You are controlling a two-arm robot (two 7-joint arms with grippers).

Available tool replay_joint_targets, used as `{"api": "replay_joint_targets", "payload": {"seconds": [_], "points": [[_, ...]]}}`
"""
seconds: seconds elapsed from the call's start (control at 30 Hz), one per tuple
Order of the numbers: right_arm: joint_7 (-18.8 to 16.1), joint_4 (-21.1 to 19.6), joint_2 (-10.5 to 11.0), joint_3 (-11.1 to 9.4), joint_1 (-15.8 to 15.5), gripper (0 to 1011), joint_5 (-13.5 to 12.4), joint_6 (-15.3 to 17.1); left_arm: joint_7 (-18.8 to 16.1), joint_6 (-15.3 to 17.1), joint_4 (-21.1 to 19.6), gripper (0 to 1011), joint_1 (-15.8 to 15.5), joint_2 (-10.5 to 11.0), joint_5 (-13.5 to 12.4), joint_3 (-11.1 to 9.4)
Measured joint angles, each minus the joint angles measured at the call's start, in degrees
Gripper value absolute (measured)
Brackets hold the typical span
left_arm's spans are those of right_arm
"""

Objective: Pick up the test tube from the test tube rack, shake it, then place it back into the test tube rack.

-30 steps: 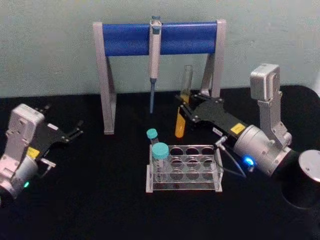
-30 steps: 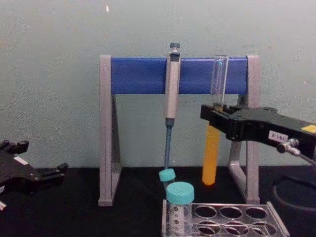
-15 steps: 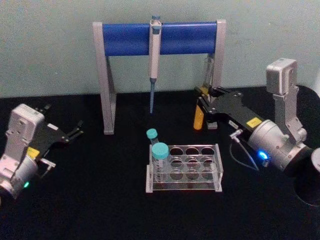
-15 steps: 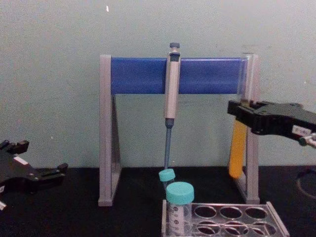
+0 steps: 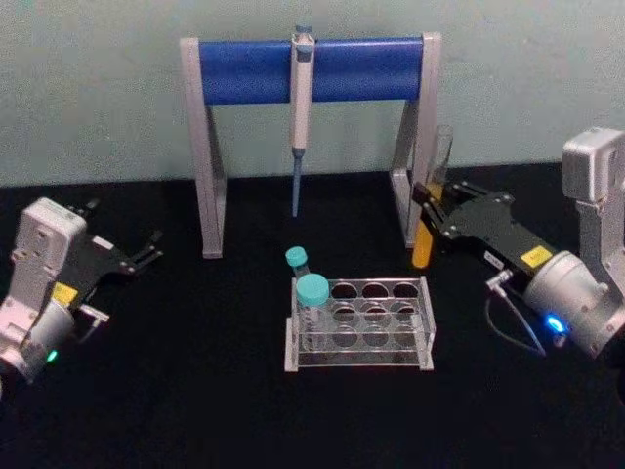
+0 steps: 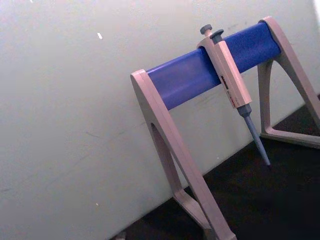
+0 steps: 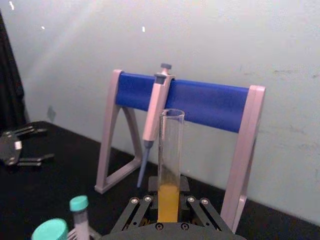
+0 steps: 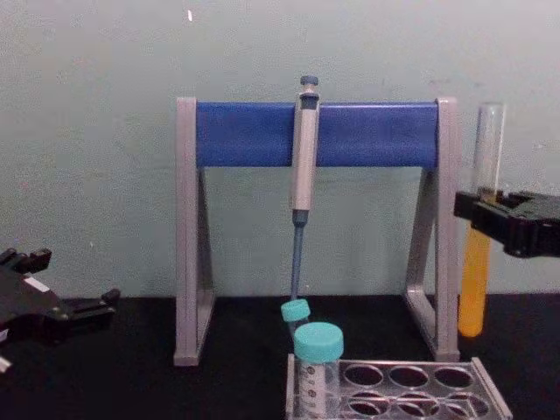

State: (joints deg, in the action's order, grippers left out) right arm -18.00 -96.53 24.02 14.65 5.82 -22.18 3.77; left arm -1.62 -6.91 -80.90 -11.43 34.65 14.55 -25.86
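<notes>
Jaws pinching the test tube, the right gripper has swung right, leaving the test tube rack below-left, so likely mid-shake; left gripper idle, jaws spread.

r gripper up at right, fingers clamped on test tube; l gripper low at left, fingers apart.

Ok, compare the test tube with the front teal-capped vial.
The test tube is tall, thin and capless; the front vial is short, wide and teal-capped. The test tube's lower part is orange-yellow; the front vial looks clear. The test tube hangs in the right end effector, right of the rack; the front vial stands in the rack's front-left hole. Both are upright and clear-walled. The left end effector sits open, far left.
</notes>
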Motion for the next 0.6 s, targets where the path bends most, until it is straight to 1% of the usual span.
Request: {"api": "replay_joint_targets", "payload": {"seconds": [0.07,0.1,0.13,0.2,0.3,0.4,0.53,0.6], "points": [[-0.09,-0.49,0.16,-0.06,-0.38,226,0.0,0.15,0.0,0.0,0.0,1001,0.0,0.0,0.0,0.0],[-0.52,-1.66,0.6,-0.05,-1.42,226,-0.11,0.61,0.0,0.0,0.0,1001,0.0,0.0,0.0,0.0],[-0.52,-1.66,0.6,-0.05,-1.42,226,-0.11,0.61,0.0,0.0,0.0,1001,0.0,0.0,0.0,0.0],[-1.28,-2.75,0.91,0.39,-2.21,225,-0.42,1.0,0.0,0.0,0.0,1001,0.0,0.0,0.0,0.0],[-1.87,-3.2,0.95,0.9,-2.44,226,-0.7,1.19,0.0,0.0,0.0,1001,0.0,0.0,0.0,0.0],[-2.65,-3.35,0.8,1.85,-2.26,226,-1.08,1.26,0.0,0.0,0.0,1002,0.0,0.0,0.0,0.0],[-3.79,-2.45,0.02,3.67,-0.68,225,-1.5,1.12,0.0,0.0,0.0,1001,0.0,0.0,0.0,0.0],[-3.99,-1.9,-0.3,4.24,-0.04,226,-1.55,0.96,0.0,0.0,0.0,1001,-0.01,0.0,0.0,0.0]]}}
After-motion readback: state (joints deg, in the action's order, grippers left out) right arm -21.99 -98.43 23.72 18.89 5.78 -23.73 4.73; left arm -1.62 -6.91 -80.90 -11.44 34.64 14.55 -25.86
